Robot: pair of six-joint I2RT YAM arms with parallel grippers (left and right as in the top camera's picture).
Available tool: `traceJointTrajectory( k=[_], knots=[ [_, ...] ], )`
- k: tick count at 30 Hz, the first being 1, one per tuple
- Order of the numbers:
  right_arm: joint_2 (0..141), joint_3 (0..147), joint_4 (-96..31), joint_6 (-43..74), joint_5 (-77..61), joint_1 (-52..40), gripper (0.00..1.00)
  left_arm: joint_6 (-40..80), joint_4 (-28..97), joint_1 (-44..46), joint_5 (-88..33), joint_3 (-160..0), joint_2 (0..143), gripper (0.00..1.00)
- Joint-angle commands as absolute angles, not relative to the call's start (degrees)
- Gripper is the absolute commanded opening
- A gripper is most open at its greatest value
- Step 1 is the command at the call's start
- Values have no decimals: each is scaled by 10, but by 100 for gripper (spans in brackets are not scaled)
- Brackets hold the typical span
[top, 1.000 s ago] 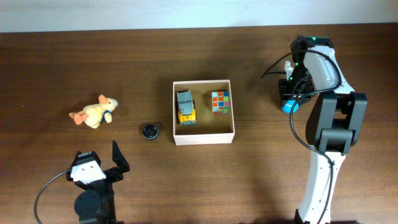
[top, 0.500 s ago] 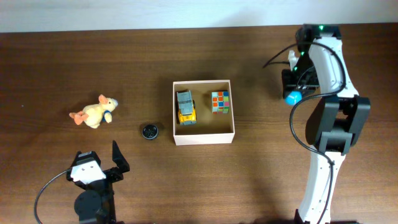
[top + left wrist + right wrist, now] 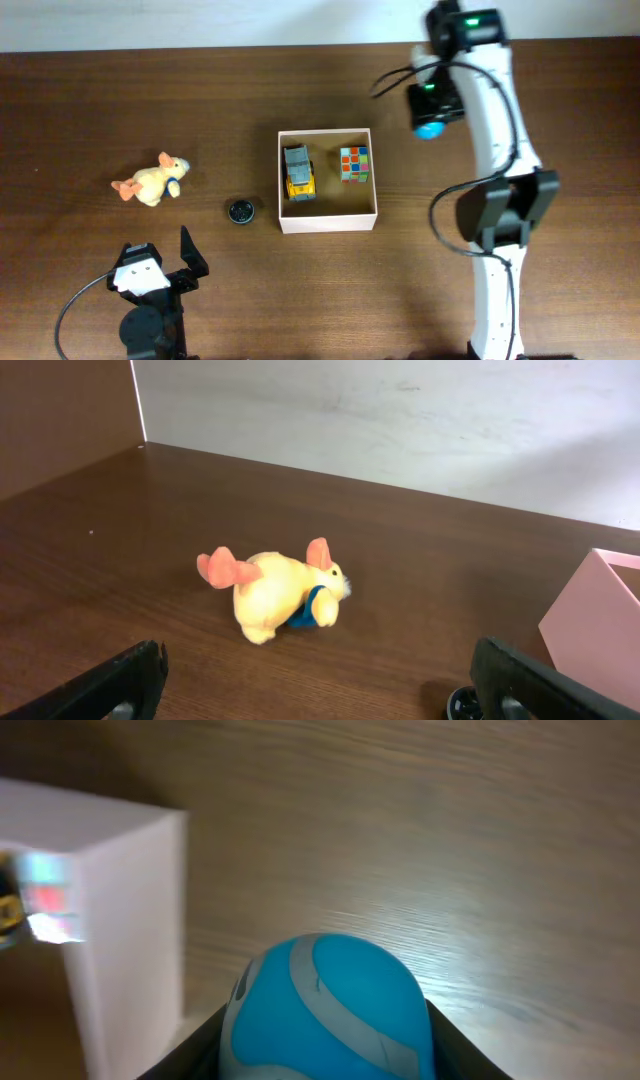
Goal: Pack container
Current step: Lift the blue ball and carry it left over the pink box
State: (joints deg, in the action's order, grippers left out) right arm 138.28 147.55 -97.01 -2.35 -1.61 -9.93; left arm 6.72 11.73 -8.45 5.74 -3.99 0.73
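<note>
The container (image 3: 327, 220), a square shallow box with white walls and a tan inside, stands mid-table and holds a yellow-grey toy truck (image 3: 298, 172) and a colour cube (image 3: 354, 163). My right gripper (image 3: 431, 124) is shut on a blue ball (image 3: 430, 128) with grey stripes (image 3: 328, 1010), held above the table to the right of the box's far right corner (image 3: 120, 910). My left gripper (image 3: 160, 262) is open and empty at the near left. A yellow plush duck (image 3: 152, 181) lies ahead of it (image 3: 275, 592). A small black wheel (image 3: 240, 211) lies left of the box.
The box's pinkish wall (image 3: 595, 625) shows at the right edge of the left wrist view, with the black wheel (image 3: 462, 703) near my right finger. A white wall borders the table's far edge.
My right gripper has moved with the blue ball away from the table's right side, up and to the left, toward the box's far right corner. The left arm has not moved.
</note>
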Motion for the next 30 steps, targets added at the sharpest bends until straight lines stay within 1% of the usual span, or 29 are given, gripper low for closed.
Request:
traceJointTrajectory(
  k=[1, 8, 15, 18, 19, 20, 30],
  knots=[
    [1361, 1488, -971, -23, -25, -147, 45, 66, 115, -88, 47, -35, 7, 99],
    [1361, 1488, -951, -11, -25, -229, 45, 66, 115, -88, 47, -35, 7, 99],
    [1364, 1488, -910, -4, -25, -278, 46, 66, 115, -88, 47, -35, 7, 99],
    [1369, 1486, -893, -4, -25, -289, 47, 66, 115, -88, 47, -35, 7, 99],
    [1372, 1486, -891, -1, -25, -290, 50, 66, 115, -88, 47, -35, 7, 99],
    [1375, 1486, -889, 1, -25, -290, 50, 66, 115, -88, 47, -35, 7, 99],
    [1419, 1484, -868, 0, -32, -289, 50, 66, 115, -88, 47, -35, 7, 99]
  ],
)
